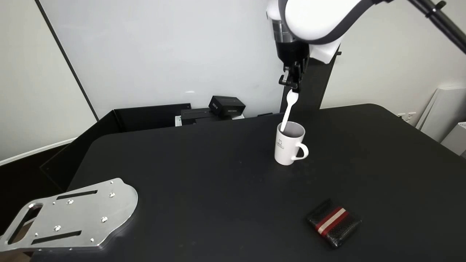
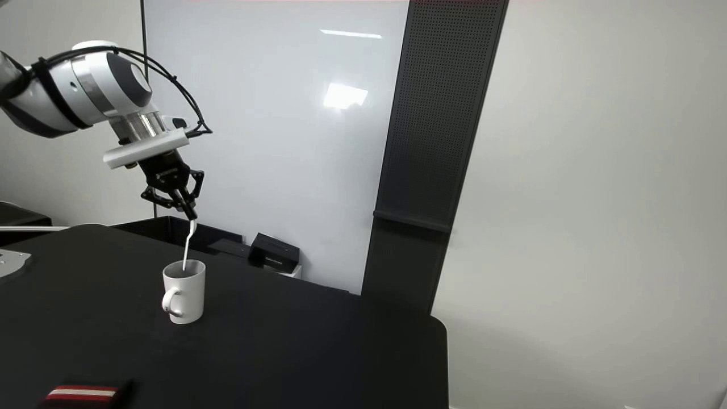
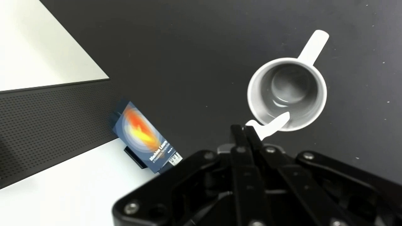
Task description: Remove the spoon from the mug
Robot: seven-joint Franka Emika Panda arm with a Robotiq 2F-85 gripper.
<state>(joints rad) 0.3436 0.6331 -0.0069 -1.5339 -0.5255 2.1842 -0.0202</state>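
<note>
at the near side of the black table (image 1: 218, 203), in an exterior view, a slotted silver plate (image 1: 82, 211) reaches out past the edge; well apart from it lies a flat black wallet-like item (image 1: 333, 222) with a red-and-white stripe. farther in, the white mug (image 1: 284, 151) stands upright, its loop handle turned away from the plate. the slim white spoon (image 1: 286, 117) rises from the mug's mouth, somewhat tilted, its rounded end uppermost and right at the tips of the gripper (image 2: 192, 216). the gripper's fingers (image 3: 237, 135) are pressed together, pinching the spoon by that upper end; in both exterior views the lower end shows within the mug's opening, though how deep it reaches i cannot tell. in the wrist view the spoon overlaps the mug's rim just beyond the fingertips. past the table's far edge sits a black box (image 1: 227, 106), and behind it rises a pale wall (image 1: 164, 54).
</note>
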